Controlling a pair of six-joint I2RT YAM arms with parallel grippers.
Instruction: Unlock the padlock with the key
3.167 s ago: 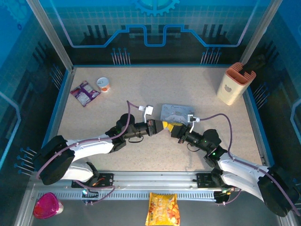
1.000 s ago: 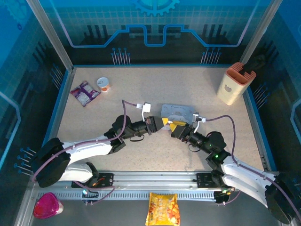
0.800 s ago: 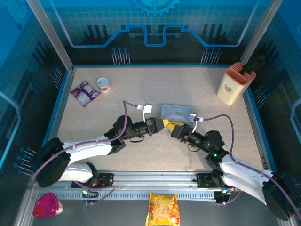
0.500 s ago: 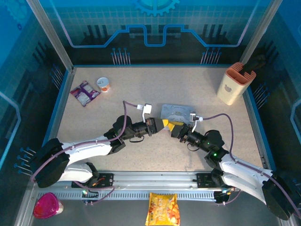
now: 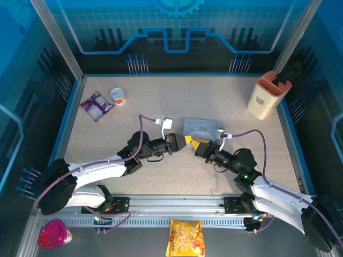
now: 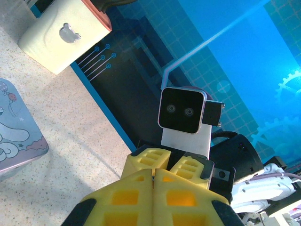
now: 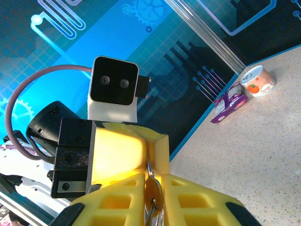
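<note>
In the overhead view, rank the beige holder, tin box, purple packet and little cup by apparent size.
1. beige holder
2-3. tin box and purple packet: too close to rank, since the box is partly covered
4. cup, clearly smallest

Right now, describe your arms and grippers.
The left arm and right arm have white shells, black joints and a purple cable each. The left gripper and right gripper have ribbed yellow fingers on black bodies, each wrist carrying a white, black-faced camera box.
</note>
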